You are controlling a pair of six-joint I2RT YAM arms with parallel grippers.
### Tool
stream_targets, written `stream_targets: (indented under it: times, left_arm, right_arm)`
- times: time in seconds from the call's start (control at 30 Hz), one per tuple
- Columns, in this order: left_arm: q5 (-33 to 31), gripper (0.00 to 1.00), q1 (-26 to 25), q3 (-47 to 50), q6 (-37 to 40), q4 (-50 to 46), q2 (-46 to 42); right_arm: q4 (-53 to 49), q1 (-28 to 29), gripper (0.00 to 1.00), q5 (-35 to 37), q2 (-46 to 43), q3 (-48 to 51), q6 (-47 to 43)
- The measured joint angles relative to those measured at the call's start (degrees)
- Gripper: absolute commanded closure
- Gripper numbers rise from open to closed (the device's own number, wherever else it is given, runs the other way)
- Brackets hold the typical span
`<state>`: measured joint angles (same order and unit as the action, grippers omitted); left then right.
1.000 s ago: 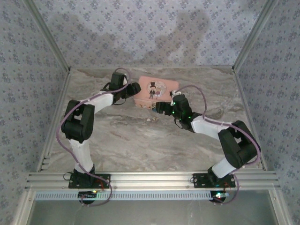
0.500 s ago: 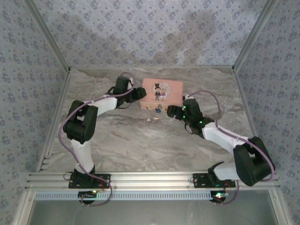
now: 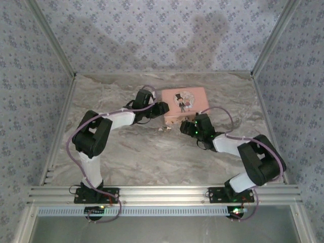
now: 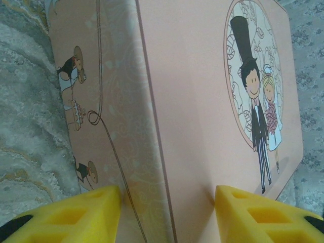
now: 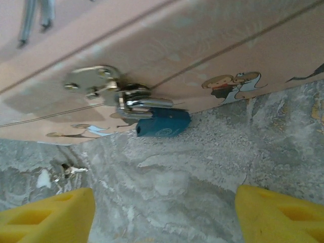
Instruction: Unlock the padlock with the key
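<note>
We see the padlock [image 5: 163,123], a small blue-teal block with a silver shackle, hanging from the round hasp [image 5: 96,83] on the pink tin [image 5: 212,45] just above the middle of the right wrist frame. The key [image 5: 71,170] is a pale sliver lying apart on the marbled table [image 5: 202,172] at lower left. Our right gripper [image 5: 164,215] stands open and empty along the bottom edge, while the left gripper [image 4: 167,215] is part open at the tin's edge, a yellow pad either side.
</note>
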<state>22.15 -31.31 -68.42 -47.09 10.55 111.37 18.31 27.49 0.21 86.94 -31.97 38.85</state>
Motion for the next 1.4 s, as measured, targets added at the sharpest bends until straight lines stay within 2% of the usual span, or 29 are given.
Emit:
stream_targets:
  times: [0.3,0.57,0.77,0.83,0.9,0.97,1.1,1.4]
  left_arm:
    - [0.2,0.49,0.1,0.0,-0.1,0.0,-0.3]
    - [0.2,0.49,0.1,0.0,-0.1,-0.1,-0.3]
    - [0.2,0.49,0.1,0.0,-0.1,-0.3,-0.3]
    - [0.2,0.49,0.1,0.0,-0.1,-0.4,-0.3]
    - [0.2,0.49,0.1,0.0,-0.1,-0.5,-0.3]
    - [0.2,0.49,0.1,0.0,0.0,-0.6,-0.3]
    - [0.2,0.49,0.1,-0.2,0.1,-1.1,-0.3]
    - [0.2,0.49,0.4,-0.3,0.2,-1.6,-0.4]
  right_arm:
    - [4.8,-1.6,0.3,0.3,5.0,-0.9,3.0]
    - [8.4,-2.5,0.4,0.7,8.2,-2.4,4.3]
    - [8.1,-2.5,0.53,2.3,10.3,-4.0,3.7]
    - [8.1,-2.5,0.61,2.6,10.8,-4.5,3.6]
    - [8.1,-2.4,0.63,2.9,11.1,-4.7,3.3]
    - [8.2,-2.4,0.71,3.7,12.3,-5.5,2.5]
    - [8.4,-2.5,0.78,4.0,12.8,-5.9,1.2]
    - [7.8,-2.2,0.81,5.3,12.8,-6.3,-4.2]
